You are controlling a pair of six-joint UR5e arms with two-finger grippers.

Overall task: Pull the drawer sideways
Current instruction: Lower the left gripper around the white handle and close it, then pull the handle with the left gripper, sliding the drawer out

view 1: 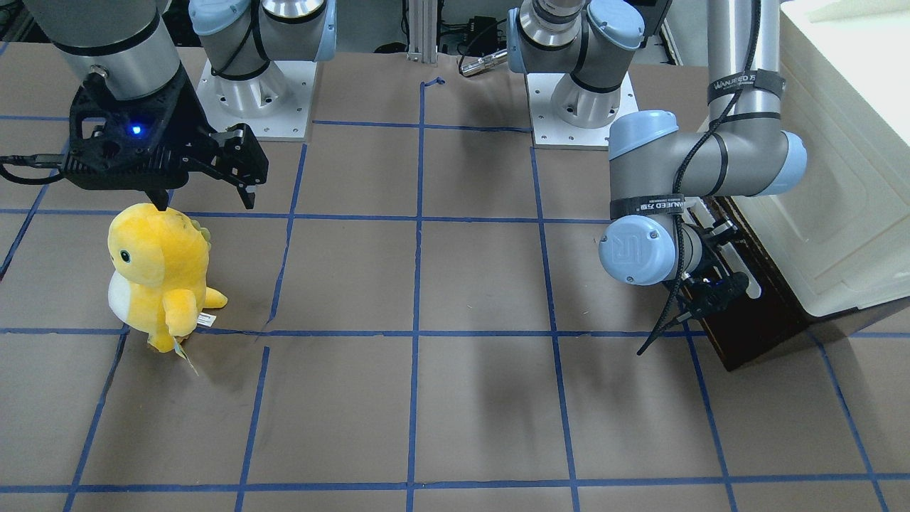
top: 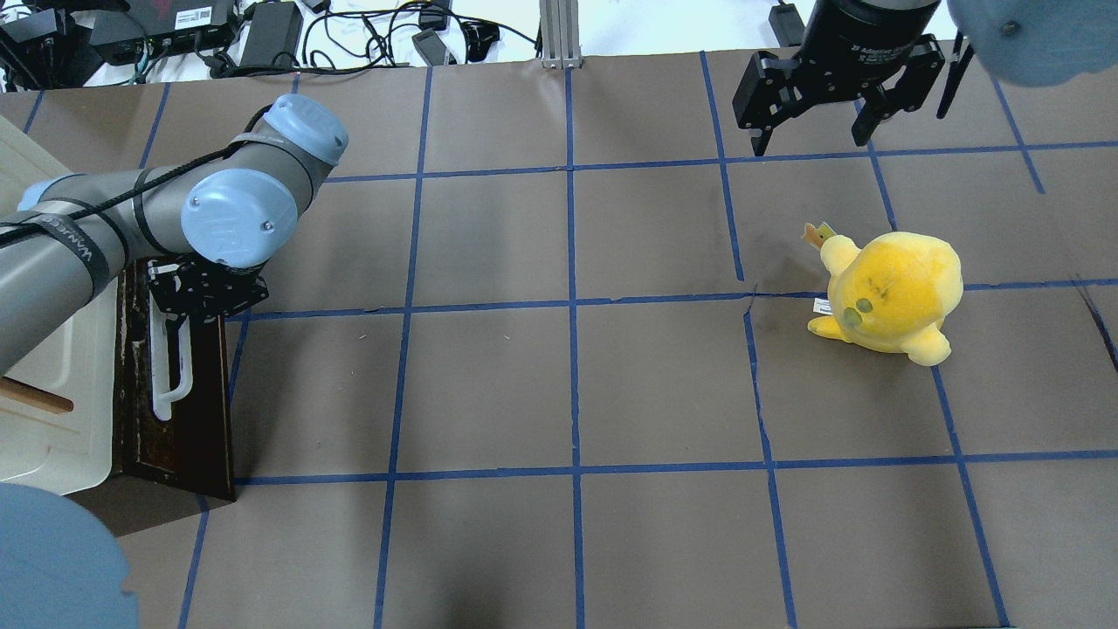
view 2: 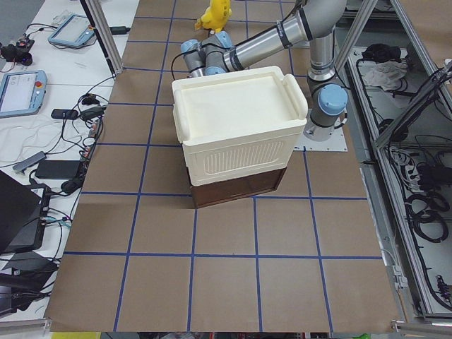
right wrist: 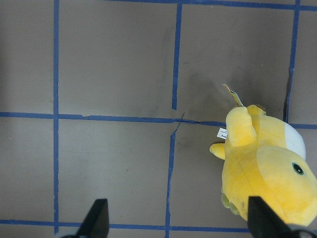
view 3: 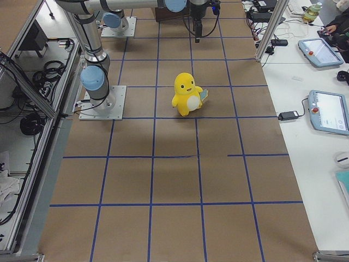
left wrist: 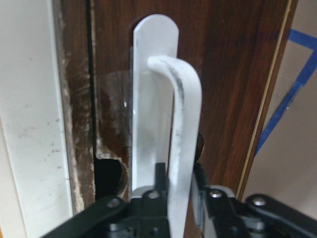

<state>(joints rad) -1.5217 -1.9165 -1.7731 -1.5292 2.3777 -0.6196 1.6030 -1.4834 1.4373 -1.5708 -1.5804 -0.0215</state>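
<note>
**Drawer handle being gripped; sideways pull being readied**

At the table's left end, the drawer is being kept under the cream-white box, its dark front facing right. Its white handle is being clamped by the closed-in left gripper. The drawer appears barely drawn out, so a straight rightward pull without twisting is being called for. Far right, the right gripper is being held wide open and empty beyond the plush toy.

- Drawer: dark brown front, worn pale along one edge.
- Handle: white, grey scuffs.
- Box: cream-white.
- Plush: yellow, white belly.
- Table: brown, blue tape grid.
</note>
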